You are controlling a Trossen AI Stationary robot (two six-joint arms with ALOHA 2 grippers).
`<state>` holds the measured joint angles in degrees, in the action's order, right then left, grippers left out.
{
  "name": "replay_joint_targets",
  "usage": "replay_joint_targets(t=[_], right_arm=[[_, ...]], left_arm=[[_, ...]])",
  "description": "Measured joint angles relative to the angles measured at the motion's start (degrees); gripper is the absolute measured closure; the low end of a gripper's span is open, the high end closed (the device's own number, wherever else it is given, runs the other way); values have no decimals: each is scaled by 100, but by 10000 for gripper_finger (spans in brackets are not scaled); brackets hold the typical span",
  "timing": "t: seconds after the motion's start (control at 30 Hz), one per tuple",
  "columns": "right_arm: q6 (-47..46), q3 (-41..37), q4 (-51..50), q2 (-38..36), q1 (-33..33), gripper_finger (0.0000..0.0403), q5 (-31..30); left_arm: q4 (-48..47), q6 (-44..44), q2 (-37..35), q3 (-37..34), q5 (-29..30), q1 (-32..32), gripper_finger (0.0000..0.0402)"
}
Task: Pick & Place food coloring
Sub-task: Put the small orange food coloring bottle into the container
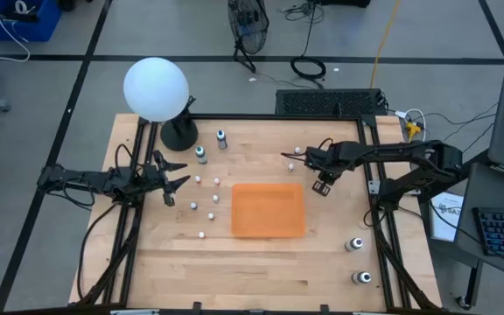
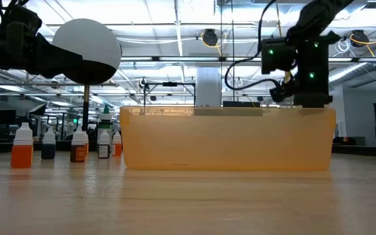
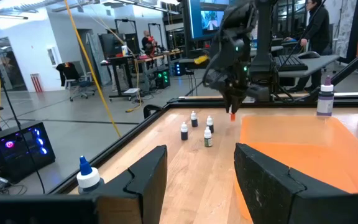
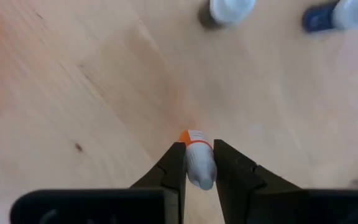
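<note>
One orange tray point(image 1: 269, 210), one white globe lamp point(image 1: 156, 88), two robot arms, each with one pincer, about a dozen small white-capped bottles standing on the counter point(image 1: 191, 262), one more bottle point(image 4: 199, 165) gripped in the right pincer point(image 1: 323, 185)

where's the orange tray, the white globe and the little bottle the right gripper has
orange tray point(image 1: 268, 229): high view, bare floor near its front edge.
white globe point(image 1: 156, 87): high view, middle of the sphere.
orange bottle point(image 4: 199, 163): right wrist view, its white cap, pinched between the right gripper point(image 4: 197, 155) fingers.

I see a big robot lab: desks with computers point(image 3: 17, 149), cables point(image 1: 309, 66) on the floor, bright ceiling lights point(image 2: 175, 26).
</note>
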<state>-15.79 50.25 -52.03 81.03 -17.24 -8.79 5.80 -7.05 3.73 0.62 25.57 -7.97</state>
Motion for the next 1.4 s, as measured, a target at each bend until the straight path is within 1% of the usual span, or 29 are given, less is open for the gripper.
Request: replay_joint_targets(t=[0.17,0.3,0.4,0.5,0.63,0.73,0.83,0.9,1.0,1.13,1.27,1.4], right_arm=[[0,954,-433,0,418,356,-4],[0,1843,-488,0,935,356,-37],[-1,2583,-515,126,1315,356,-176],[0,3447,-879,511,1596,356,-175],[28,4676,-1683,1343,1883,356,-197],[214,5207,-1922,1983,2087,356,-169],[466,5261,-1901,2434,2276,356,-24],[613,5092,-1670,2658,2375,356,158],[769,4623,-1006,2825,2481,356,479],[731,3922,-198,2821,2487,356,897],[634,3569,-131,2819,2470,356,824],[572,3312,-170,2820,2451,356,567]], left_arm=[[0,0,0,0,0,2,215],[0,0,0,0,0,1,215],[0,0,-1,0,1,0,215],[0,0,-1,0,0,1,215],[0,0,-1,0,1,0,215],[0,0,0,0,1,0,215],[0,0,0,0,1,2,215],[2,0,1,0,0,2,215],[-1,0,0,0,0,0,215],[0,0,0,0,-1,2,215],[0,0,0,0,0,2,215],[0,0,1,0,1,1,215]])
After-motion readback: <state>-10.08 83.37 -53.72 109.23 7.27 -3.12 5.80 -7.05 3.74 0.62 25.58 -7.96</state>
